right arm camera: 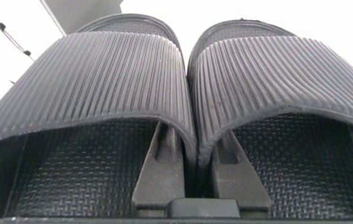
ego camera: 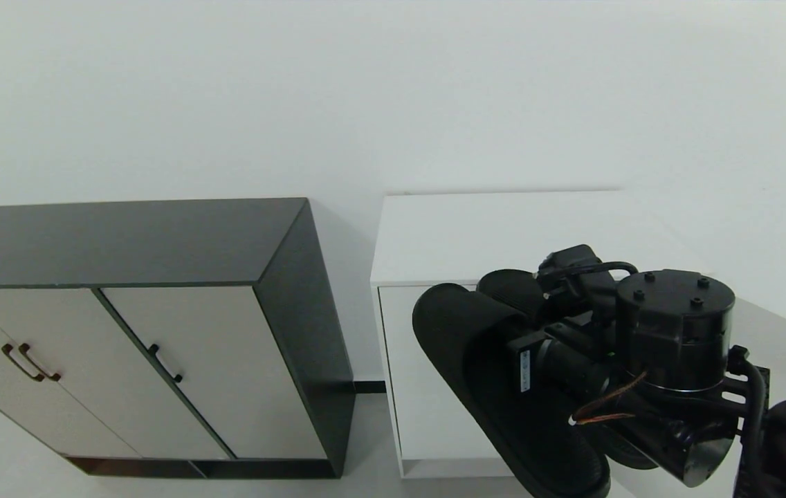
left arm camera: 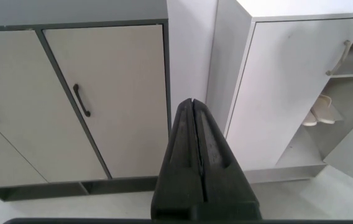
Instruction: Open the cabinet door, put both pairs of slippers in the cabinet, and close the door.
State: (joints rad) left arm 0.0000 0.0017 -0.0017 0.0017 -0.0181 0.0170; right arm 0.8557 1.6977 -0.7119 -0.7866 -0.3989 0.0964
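My right gripper [ego camera: 535,339] holds a pair of black slippers [ego camera: 476,353] in the air, in front of the white cabinet [ego camera: 504,235]. In the right wrist view its fingers [right arm camera: 164,155] pinch the two ribbed straps [right arm camera: 192,99] together, the slippers side by side. My left gripper [left arm camera: 192,130] is shut with nothing in it and faces both cabinets. The white cabinet [left arm camera: 276,93] has a handled door panel [left arm camera: 341,59]. To that panel's right the inside is exposed, and a pair of pale slippers [left arm camera: 321,112] lies on a shelf there.
A dark cabinet [ego camera: 130,238] with beige doors and dark handles [ego camera: 165,363] stands beside the white one, a narrow gap between them. A plain white wall runs behind both. Pale floor lies in front of the cabinets.
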